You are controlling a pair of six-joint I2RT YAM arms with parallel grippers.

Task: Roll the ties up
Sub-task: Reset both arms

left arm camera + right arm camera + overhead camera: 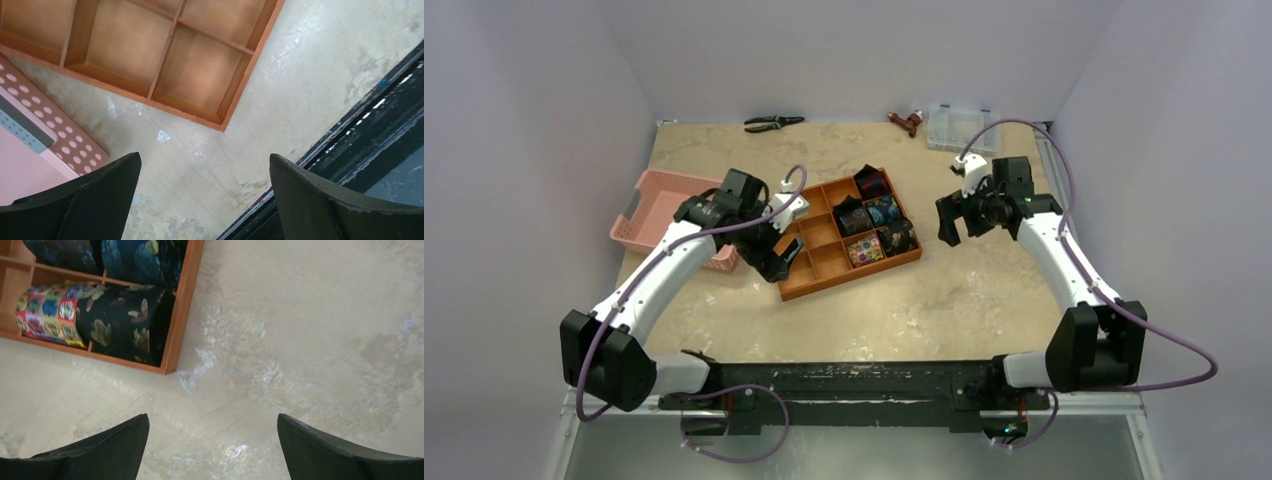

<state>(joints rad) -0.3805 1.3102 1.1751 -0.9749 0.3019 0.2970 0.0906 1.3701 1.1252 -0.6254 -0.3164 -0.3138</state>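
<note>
Left and right jaws gape wide, empty. Rolled ties (122, 325) sit in the tray (184, 300) ahead-left of the right jaws, its walls likely keeping them coiled. Empty cells (200, 70) lie ahead of the left jaws.

The blue rolled tie (140, 260) runs off the top edge; the far reddish object (906, 122), perhaps a tool, is unclear.

The beige table (984, 300) (scuffed pale in patches) bears a compartment tray (832, 263), pink basket (656, 205), pliers (772, 123) and clear box (959, 128).
</note>
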